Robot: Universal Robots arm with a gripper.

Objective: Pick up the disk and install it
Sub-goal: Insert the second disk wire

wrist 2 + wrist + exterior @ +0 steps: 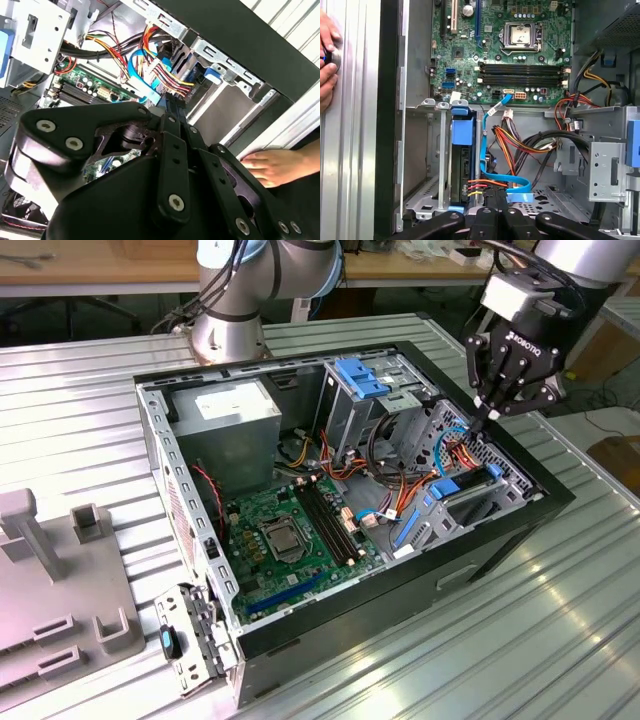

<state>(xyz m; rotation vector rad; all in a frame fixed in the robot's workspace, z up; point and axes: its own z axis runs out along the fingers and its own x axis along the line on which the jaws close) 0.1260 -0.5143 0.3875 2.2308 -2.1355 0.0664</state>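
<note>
The disk (468, 490), dark with a bright blue carrier frame, sits on edge in a slot of the metal cage at the front corner of the open computer case (150, 410). In the first wrist view the disk (462, 162) stands between the cage's walls, with coloured wires plugged in near its end. My gripper (488, 417) hangs just above that corner of the case, a little over the disk, fingers shut together with nothing between them. In the first wrist view the gripper (496, 201) is beside the disk's cabled end. In the second wrist view the gripper (167, 105) points at the cable bundle.
A flat blue cable (492, 150) and bundled wires (525, 142) lie beside the disk. The motherboard (290, 530), a power supply (225, 415) and a cage with a blue bracket (362, 375) fill the case. A person's hand (272, 165) rests on the table beside the case. Grey fixtures (60, 590) stand at the exterior view's left.
</note>
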